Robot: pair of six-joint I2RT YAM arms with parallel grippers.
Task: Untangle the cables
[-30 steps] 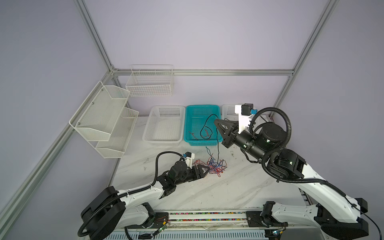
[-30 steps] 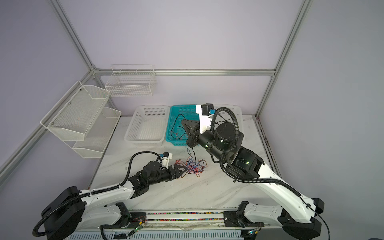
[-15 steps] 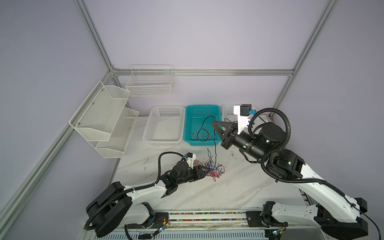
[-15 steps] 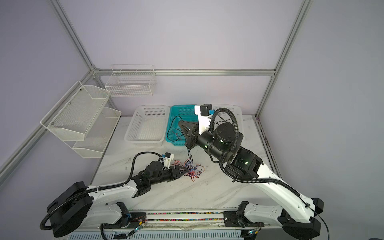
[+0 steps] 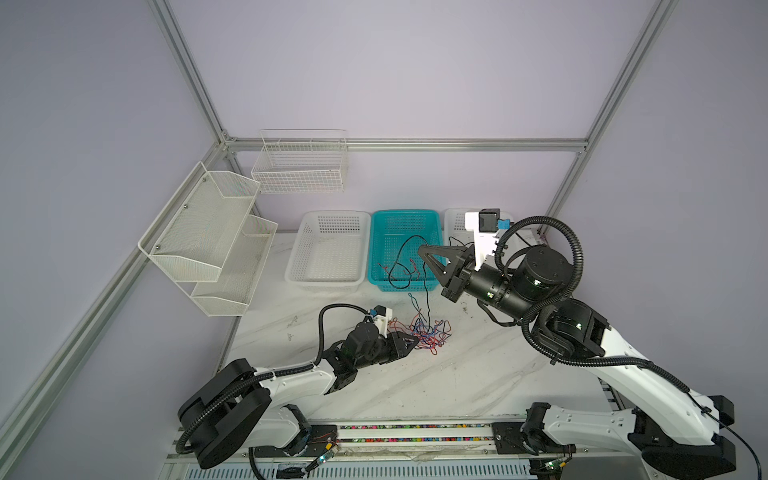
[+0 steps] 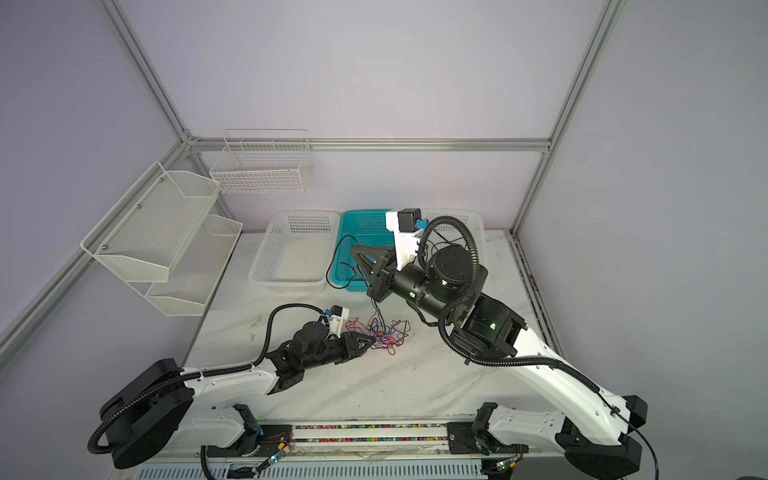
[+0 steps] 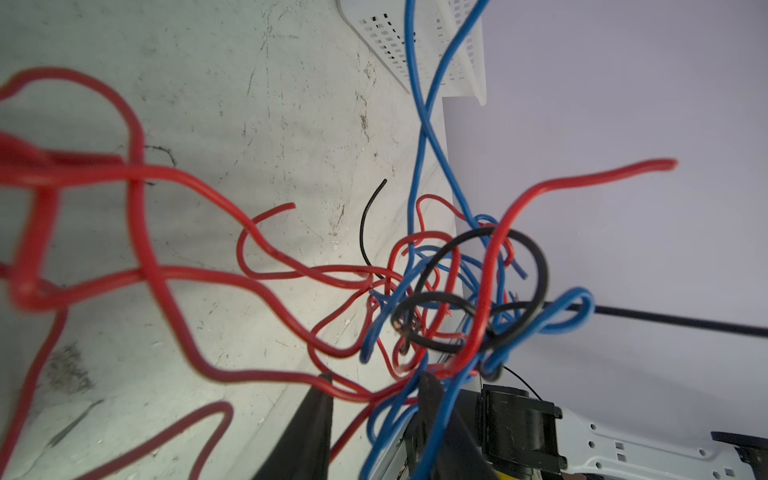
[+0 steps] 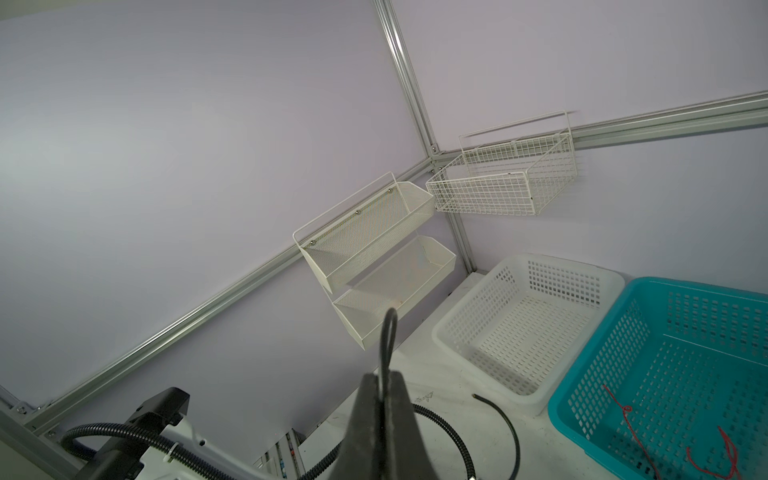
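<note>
The right end effector (image 5: 422, 249) is closed on the black cable (image 8: 390, 311). A short loop of it sticks out past the fingertips in the right wrist view. It's raised over the front part of the teal basket (image 5: 405, 213), & the cable drops from it down to the tangle of cables (image 5: 428, 334) on the tabletop (image 5: 478, 374). The left end effector (image 5: 412, 341) sits low at the tangle's left edge, jaws partly apart w/ red & blue strands crossing the gap btwn its fingers (image 7: 316, 415); whether any strand is pinched can't be told. The tangle lies mid-tabletop, just in front of the teal basket, btwn the two end effectors. A few red strands (image 8: 626, 409) lie inside the teal basket. Far edge: white basket (image 5: 328, 216), teal basket & a 2nd white one, partly hidden by the right arm, in a row along the back wall. Bare tabletop spreads to the right & near side of the tangle, up to the front rail (image 5: 415, 432). The wall racks (image 5: 208, 224) on the left hang well apart from it.
</note>
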